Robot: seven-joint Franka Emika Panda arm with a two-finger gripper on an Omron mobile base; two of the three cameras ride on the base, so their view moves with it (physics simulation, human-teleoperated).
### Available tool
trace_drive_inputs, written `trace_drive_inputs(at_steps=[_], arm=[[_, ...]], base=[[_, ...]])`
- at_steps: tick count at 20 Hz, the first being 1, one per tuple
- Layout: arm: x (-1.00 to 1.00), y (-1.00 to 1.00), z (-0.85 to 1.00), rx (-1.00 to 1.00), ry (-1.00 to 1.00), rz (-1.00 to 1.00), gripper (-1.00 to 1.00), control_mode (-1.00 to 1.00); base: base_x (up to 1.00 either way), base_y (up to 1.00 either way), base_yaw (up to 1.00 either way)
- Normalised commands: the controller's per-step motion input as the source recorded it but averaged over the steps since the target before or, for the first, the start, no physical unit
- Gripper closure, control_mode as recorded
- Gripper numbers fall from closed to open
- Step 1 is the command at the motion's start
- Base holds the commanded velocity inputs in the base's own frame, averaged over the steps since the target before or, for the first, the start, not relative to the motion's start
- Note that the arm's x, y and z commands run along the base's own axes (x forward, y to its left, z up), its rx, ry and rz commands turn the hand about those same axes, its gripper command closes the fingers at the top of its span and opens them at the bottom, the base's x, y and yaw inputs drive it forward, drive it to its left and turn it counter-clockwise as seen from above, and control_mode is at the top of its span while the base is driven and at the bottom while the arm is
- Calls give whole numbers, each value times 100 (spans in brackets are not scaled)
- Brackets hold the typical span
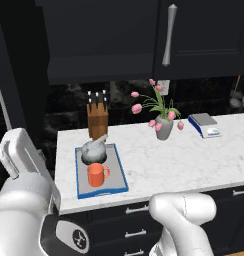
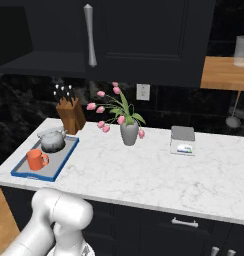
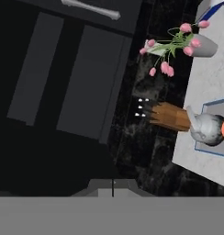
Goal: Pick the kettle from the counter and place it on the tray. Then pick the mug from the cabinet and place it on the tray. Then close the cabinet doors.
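Tray [image 1: 121,172], grey inside with blue rim, sits near the left end of the marble worktop [image 1: 194,160], close to its front edge. Two things in it: the grey kettle [image 1: 93,150] at the back half, spout toward the wall side, and the orange-red mug [image 1: 97,174] in front of it, upright, handle pointing right in the left base view. The two stand close together; whether they touch cannot be told. Just behind the tray, against the dark backsplash, a wooden knife block [image 1: 97,120] with several handles sticking up. Further right along the worktop, a grey vase of pink tulips [image 1: 163,126], stems drooping over the rim, then a small flat scale [image 1: 205,124] well apart from the tray. Above, the dark cabinet [image 1: 101,45]: the right door [image 1: 204,35] with its long silver bar handle [image 1: 168,35] lies flat across the front; the left part is too dark to read. Jaws [image 3: 113,183] seen in the hand view only as two tips pressed together, fully closed with nothing between them, facing the dark cabinet front, with the kettle, knife block and tulips off to one side.
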Motion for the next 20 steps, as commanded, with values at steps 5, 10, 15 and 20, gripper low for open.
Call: trace_drive_inputs(at_steps=[5, 10, 15, 20], arm=[[-53, 41, 0, -1, -6, -12, 100, -100], [-32, 42, 0, -1, -1, -14, 100, -100], [-6, 53, -5, -2, 0, -12, 100, -100], [69, 66, -27, -1, 0, -13, 100, -100]], base=[[0, 0, 0], [0, 0, 0], [0, 0, 0], [0, 0, 0]])
